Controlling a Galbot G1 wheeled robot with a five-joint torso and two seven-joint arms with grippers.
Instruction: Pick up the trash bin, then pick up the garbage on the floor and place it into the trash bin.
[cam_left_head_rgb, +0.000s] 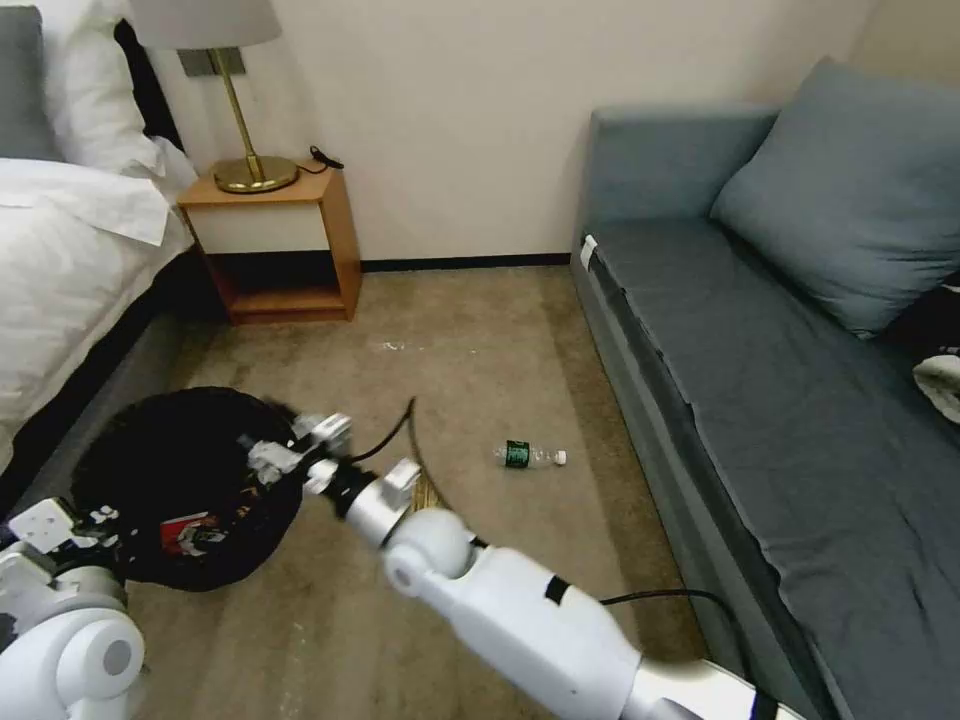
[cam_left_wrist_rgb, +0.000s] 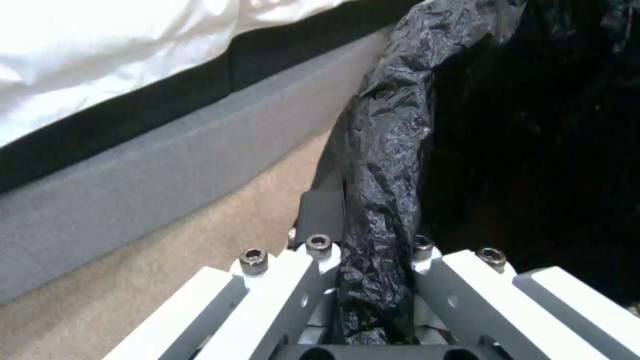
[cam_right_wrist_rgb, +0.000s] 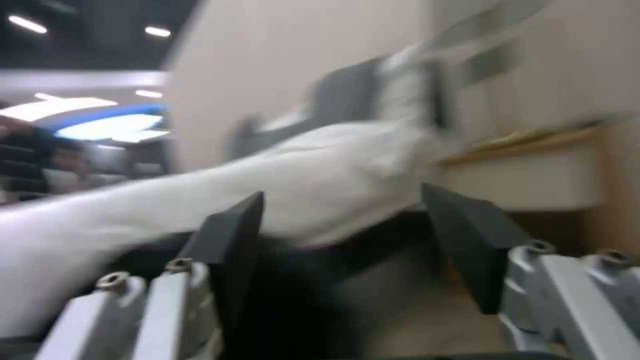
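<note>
The trash bin (cam_left_head_rgb: 180, 470), round and lined with a crinkly black bag, is at the left beside the bed. My left gripper (cam_left_head_rgb: 75, 525) is shut on its near rim; the left wrist view shows the black bag rim (cam_left_wrist_rgb: 387, 150) pinched in the left gripper (cam_left_wrist_rgb: 373, 250). A red-and-white packet (cam_left_head_rgb: 185, 530) lies inside the bin. My right gripper (cam_left_head_rgb: 290, 445) hovers over the bin's right edge; in its wrist view the right gripper (cam_right_wrist_rgb: 340, 210) is open with nothing between its fingers. A small clear bottle (cam_left_head_rgb: 530, 456) with a green label lies on the carpet near the sofa. A brown-yellow scrap (cam_left_head_rgb: 427, 490) peeks out behind my right wrist.
A bed with white sheets (cam_left_head_rgb: 70, 260) runs along the left. A wooden nightstand (cam_left_head_rgb: 275, 240) with a brass lamp (cam_left_head_rgb: 245, 110) stands at the back wall. A grey-blue sofa (cam_left_head_rgb: 780, 350) lines the right side. Open carpet (cam_left_head_rgb: 470, 340) lies between them.
</note>
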